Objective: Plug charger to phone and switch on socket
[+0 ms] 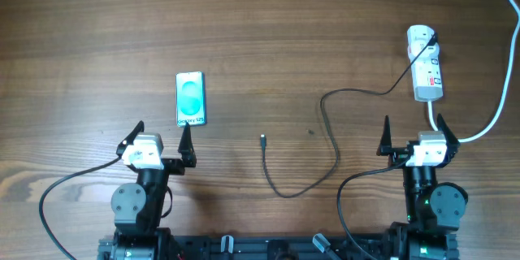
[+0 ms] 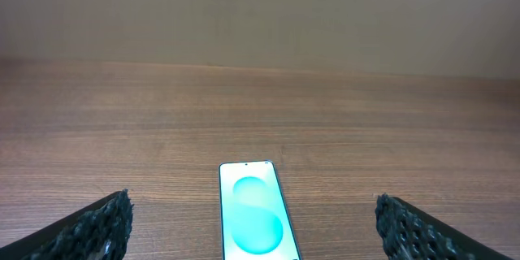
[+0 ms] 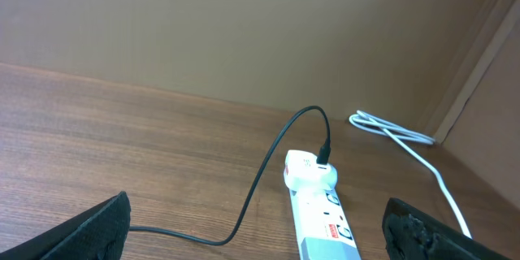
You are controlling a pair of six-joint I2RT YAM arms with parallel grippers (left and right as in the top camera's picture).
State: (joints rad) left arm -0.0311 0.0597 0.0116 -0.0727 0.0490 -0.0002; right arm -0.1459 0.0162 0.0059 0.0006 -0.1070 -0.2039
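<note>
Left gripper [image 1: 162, 130] and right gripper [image 1: 414, 127] sit raised by the base, jaws wide apart, nothing held. The charger [image 1: 357, 91] has its connector [image 1: 262, 139] lying loose mid-table between the arms, well apart from the phone [image 1: 190, 98]. Phone is flat, screen up, just ahead of the left gripper. Plug appears seated in the socket [image 1: 424, 65], far right. Likely first step: pinch the cable just behind the tip, squarely, so it can't swivel. Table [image 1: 81, 32] is dark wood grain. Plain beige wall [image 3: 203, 16] beyond.
</note>
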